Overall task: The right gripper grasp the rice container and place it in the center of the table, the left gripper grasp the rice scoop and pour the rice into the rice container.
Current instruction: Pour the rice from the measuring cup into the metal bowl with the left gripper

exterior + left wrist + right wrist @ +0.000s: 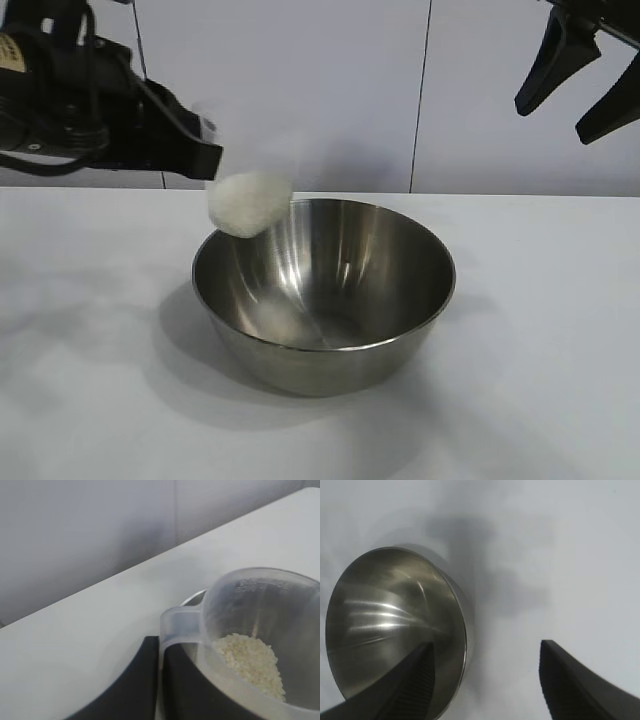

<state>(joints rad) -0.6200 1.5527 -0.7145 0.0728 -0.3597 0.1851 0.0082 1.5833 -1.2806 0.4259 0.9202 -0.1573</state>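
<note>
White rice [252, 662] inside the rice scoop [260, 630] shows both wrist-side and in the exterior view.

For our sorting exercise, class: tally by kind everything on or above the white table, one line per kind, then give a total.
Black robot grippers: 2 (left gripper, right gripper)
Round shiny stainless-steel bowl (rice container): 1
Clear plastic measuring cup (rice scoop): 1
Heap of white rice: 1
Total: 5

No legible text or labels.
</note>
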